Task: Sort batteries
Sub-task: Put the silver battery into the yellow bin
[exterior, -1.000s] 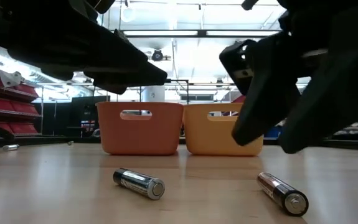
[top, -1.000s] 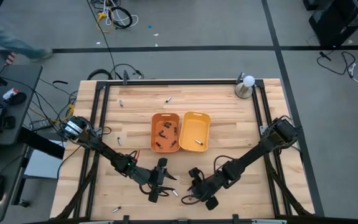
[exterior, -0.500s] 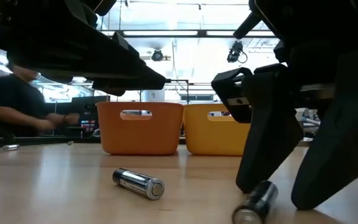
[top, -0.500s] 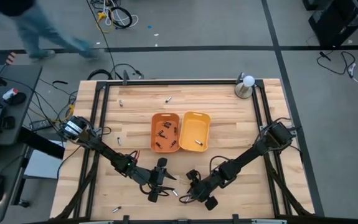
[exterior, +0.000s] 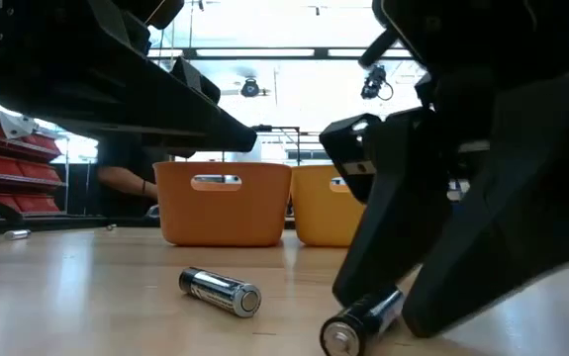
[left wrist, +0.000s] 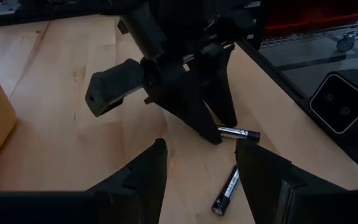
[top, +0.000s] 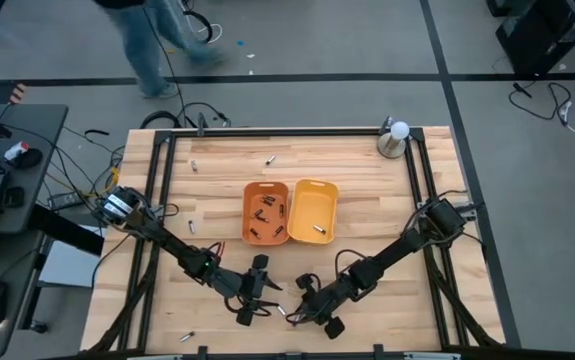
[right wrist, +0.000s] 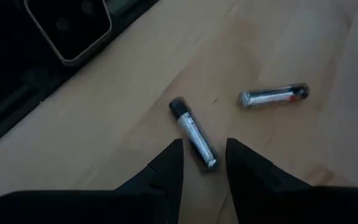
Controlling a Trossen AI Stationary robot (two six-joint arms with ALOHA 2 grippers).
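My right gripper (right wrist: 205,163) is open and low over the table near its near edge (top: 303,310). Its fingers stand on either side of one end of a silvery battery (right wrist: 194,134) that lies flat (exterior: 363,321). A second battery (exterior: 222,293) lies close by on its side (right wrist: 274,95). My left gripper (left wrist: 200,168) is open and hovers just left of both (top: 255,292), touching nothing. The orange tray (top: 266,212) holds several dark batteries. One battery (top: 319,229) lies in the yellow tray (top: 313,205). More batteries lie scattered (top: 194,165), (top: 270,158), (top: 187,337). My right gripper comes from above, slanting down, with its fingers (right wrist: 166,165) across the battery's end (right wrist: 208,160). The battery lies flat on the table. Whether a finger touches it, I cannot tell.
A metal cup with a white ball (top: 395,138) stands at the far right corner. Black frame rails (top: 162,200) run along the table's sides. A person walks past beyond the far edge (top: 157,40). Bare wood lies between the trays and the near edge.
My right gripper has moved toward the table's left and down over the battery. That battery has slid left along the table and turned about, so its end now points toward the near edge. A person has walked across behind the table.
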